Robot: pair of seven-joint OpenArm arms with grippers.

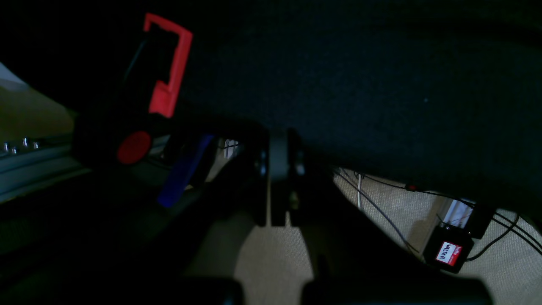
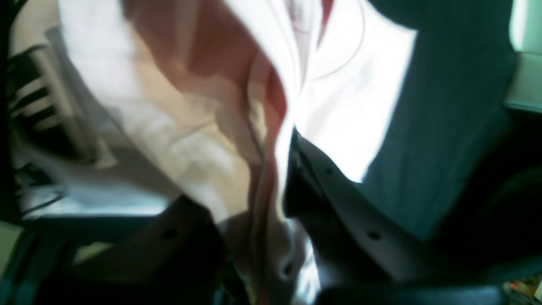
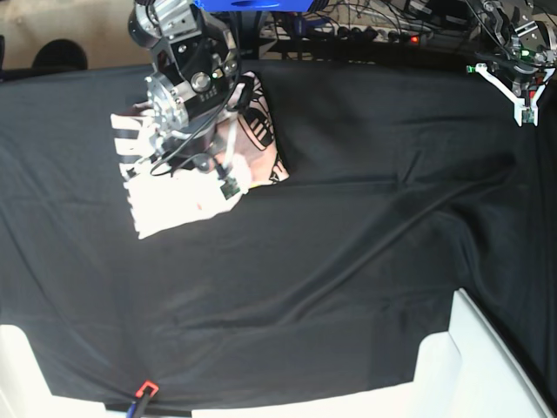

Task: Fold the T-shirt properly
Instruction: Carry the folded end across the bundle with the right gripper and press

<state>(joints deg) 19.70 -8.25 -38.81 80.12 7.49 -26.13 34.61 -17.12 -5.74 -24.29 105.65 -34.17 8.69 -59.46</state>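
The T-shirt (image 3: 187, 187) is lying bunched at the far corner of the worktop (image 3: 348, 261) on the right arm's side, with part of the lettered print being shown. A fold of it is being pinched between the nearly closed fingers of the right gripper (image 2: 283, 186) — the cloth is seen running down between them. The left gripper (image 3: 520, 83) is being kept well apart, fingers shut on nothing. If the fold is being lifted unevenly, the layers could be dragged askew — or the thin pinch could be lost.
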